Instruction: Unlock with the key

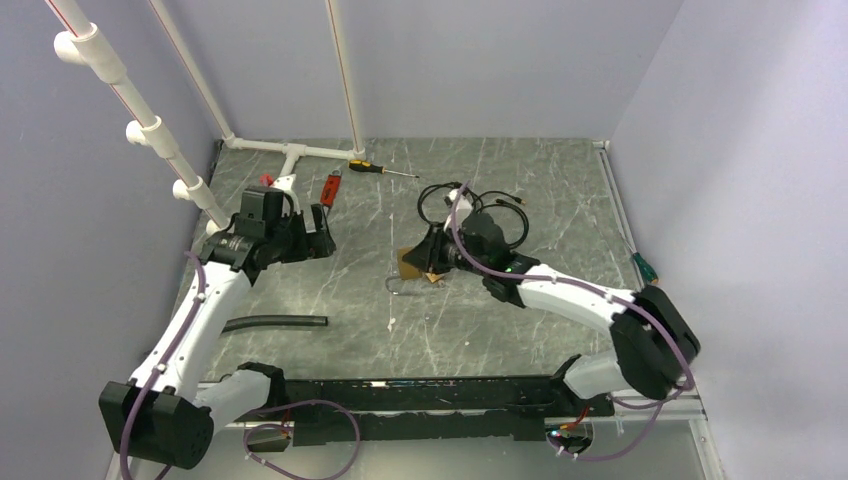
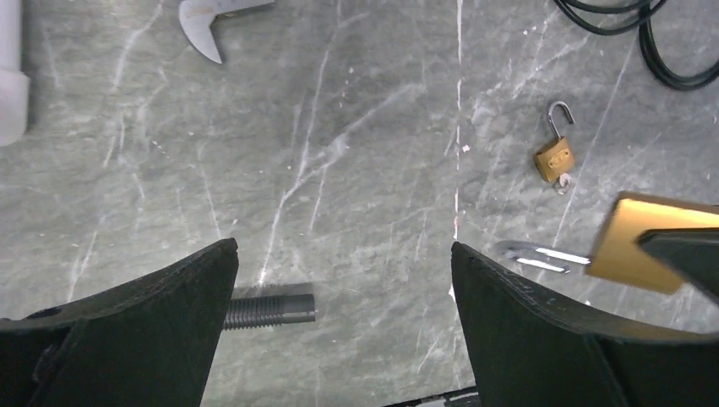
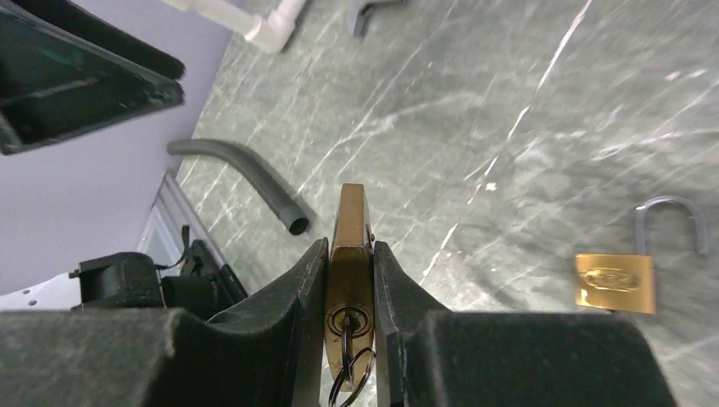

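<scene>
My right gripper (image 3: pixel 350 246) is shut on a large brass padlock (image 3: pixel 351 254), gripped edge-on by its flat sides. A key (image 3: pixel 347 331) sits in the padlock's keyhole, and its ring (image 3: pixel 354 379) hangs below. In the top view the right gripper (image 1: pixel 432 262) holds this padlock (image 1: pixel 410 265) low over mid-table. The left wrist view shows the padlock's body (image 2: pixel 649 244) and steel shackle (image 2: pixel 536 257). A small brass padlock (image 3: pixel 615 282) with its shackle open lies on the table apart from both grippers; it also shows in the left wrist view (image 2: pixel 554 158). My left gripper (image 1: pixel 310 235) is open and empty above bare table (image 2: pixel 342 254).
A black hose (image 1: pixel 275 322) lies at the left front, its end under my left gripper (image 2: pixel 270 310). Black cables (image 1: pixel 480 205) are coiled behind the right gripper. A screwdriver (image 1: pixel 382 169), a red-handled tool (image 1: pixel 330 187) and a white pipe frame (image 1: pixel 290 152) stand at the back left.
</scene>
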Action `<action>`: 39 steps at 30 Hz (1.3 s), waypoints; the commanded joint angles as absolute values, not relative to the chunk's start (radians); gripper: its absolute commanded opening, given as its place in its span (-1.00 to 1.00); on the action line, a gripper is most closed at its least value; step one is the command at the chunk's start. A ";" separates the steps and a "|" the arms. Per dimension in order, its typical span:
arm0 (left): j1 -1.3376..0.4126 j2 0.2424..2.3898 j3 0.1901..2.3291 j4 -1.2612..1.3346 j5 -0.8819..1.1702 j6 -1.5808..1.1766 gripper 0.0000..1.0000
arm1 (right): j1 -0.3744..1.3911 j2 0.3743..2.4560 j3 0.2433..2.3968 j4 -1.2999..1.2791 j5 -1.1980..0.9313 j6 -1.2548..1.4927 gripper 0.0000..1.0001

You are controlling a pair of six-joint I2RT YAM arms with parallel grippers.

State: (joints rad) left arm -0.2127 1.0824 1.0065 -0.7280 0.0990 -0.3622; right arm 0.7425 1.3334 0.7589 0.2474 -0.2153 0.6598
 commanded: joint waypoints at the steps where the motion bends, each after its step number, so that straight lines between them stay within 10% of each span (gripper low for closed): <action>1: -0.209 1.048 1.040 -0.735 0.003 -0.371 0.99 | 0.766 1.431 0.818 0.506 -0.352 0.797 -1.00; 17: -0.204 1.060 1.042 -0.734 0.003 -0.366 0.99 | 0.758 1.830 0.959 0.583 -0.487 0.792 -0.98; 22: -0.203 1.064 1.041 -0.730 0.006 -0.365 0.99 | 0.742 1.865 0.981 0.518 -0.450 0.732 -0.07; 39: -0.198 1.068 1.042 -0.729 0.009 -0.362 0.99 | 0.718 1.775 0.994 0.309 -0.240 0.581 0.59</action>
State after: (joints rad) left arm -0.2047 1.0645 1.0065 -0.7444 0.0200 -0.3614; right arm 0.7212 1.8622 0.9417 0.3351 -0.3244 0.6521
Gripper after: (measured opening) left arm 0.994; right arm 0.786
